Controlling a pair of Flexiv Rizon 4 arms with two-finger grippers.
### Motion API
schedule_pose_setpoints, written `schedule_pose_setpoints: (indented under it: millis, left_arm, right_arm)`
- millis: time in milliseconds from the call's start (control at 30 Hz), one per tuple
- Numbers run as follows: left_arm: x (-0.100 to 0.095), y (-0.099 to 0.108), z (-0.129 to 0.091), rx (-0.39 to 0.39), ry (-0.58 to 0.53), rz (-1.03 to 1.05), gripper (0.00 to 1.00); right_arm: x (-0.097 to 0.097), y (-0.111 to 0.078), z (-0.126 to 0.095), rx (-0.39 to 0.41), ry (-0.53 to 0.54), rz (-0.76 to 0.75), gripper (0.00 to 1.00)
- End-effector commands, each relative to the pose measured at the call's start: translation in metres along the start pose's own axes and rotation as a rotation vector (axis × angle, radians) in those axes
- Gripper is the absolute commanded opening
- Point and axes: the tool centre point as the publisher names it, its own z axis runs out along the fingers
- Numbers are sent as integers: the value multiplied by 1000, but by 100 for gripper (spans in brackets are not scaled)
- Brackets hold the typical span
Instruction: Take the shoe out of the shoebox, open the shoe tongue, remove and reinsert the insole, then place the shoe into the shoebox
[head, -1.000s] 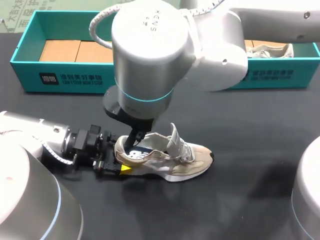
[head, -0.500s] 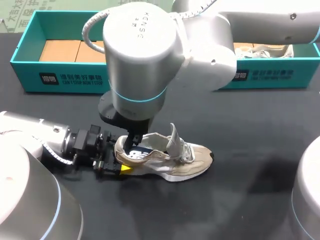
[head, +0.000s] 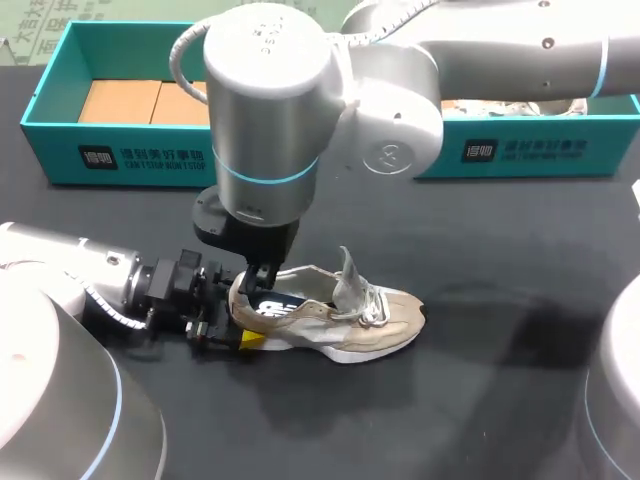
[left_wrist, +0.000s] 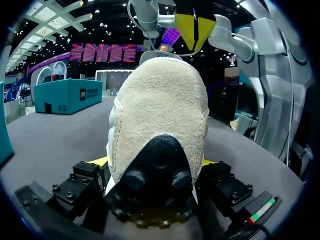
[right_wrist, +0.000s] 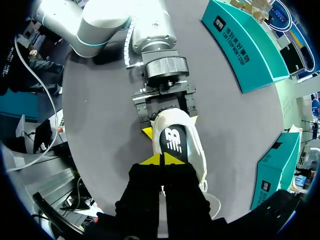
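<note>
Head view: shoe lies on its sole on the table, well in front of the shoebox, w/ L gripper at the heel and R gripper down in the opening. L wrist: L jaws clamped on the heel from both sides. R wrist: R tips together at the dark insole; can't tell if they pinch it.

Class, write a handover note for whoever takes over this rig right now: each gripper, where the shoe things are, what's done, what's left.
Left gripper: shut on the shoe at its heel, on the table.
Right gripper: shut, tips at the insole inside the shoe; cannot tell whether it pinches it.
Shoebox: at the table's back.
Done: shoe out, tongue raised.
Left: pull the insole out, reinsert it, put the shoe back in the shoebox.
</note>
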Motion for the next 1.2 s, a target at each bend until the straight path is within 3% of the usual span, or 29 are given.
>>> schedule_pose_setpoints:
  millis: [33,167,533,1200]
  left_arm:
    - [0,1,0,0,-1,0,0]
    - [0,1,0,0,-1,0,0]
    - [0,1,0,0,-1,0,0]
    - [0,1,0,0,-1,0,0]
  right_arm:
    - [3,3,19,14,-5,-54,0]
    - [0,2,40,32,-14,-64,0]
    - [-4,-1,68,34,-31,-72,0]
    - [-28,-24,96,66,-63,-24,0]
